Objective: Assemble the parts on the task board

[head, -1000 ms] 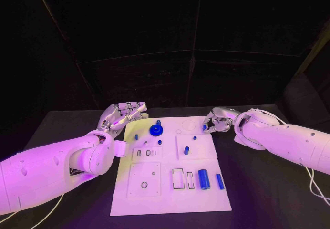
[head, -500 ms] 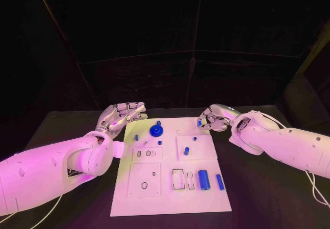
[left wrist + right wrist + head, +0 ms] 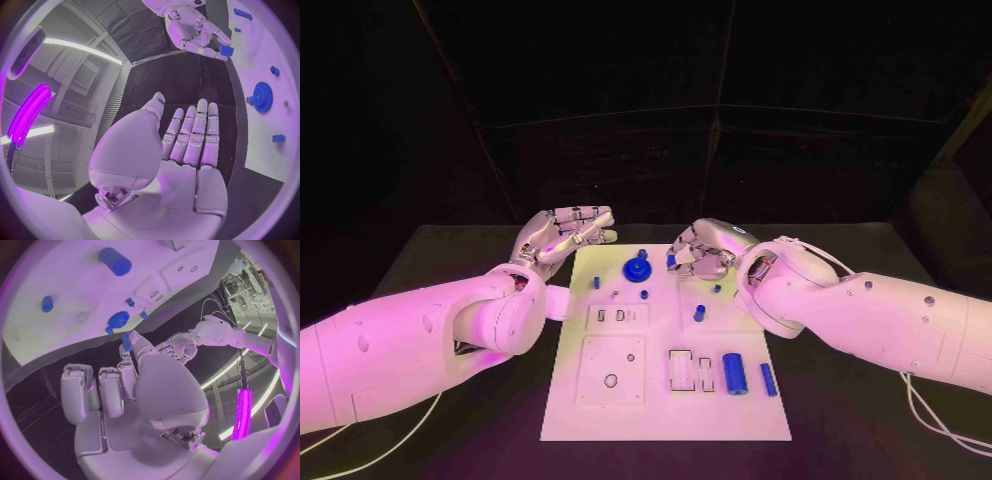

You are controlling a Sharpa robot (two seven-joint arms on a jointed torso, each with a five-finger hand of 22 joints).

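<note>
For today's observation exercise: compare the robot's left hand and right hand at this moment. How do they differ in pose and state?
The left hand holds nothing, its fingers straight and apart; the right hand pinches a small blue part at its fingertips. The left hand sits beside the task board, off its left far corner; the right hand is over the board's far end, near the blue gear. Both are silver hands on white arms.

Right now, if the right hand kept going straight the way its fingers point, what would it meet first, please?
Probably the blue gear. The right hand, pinching a small blue part, points across the far end of the board toward the gear. Its height above the board is unclear, so it might pass over.
</note>
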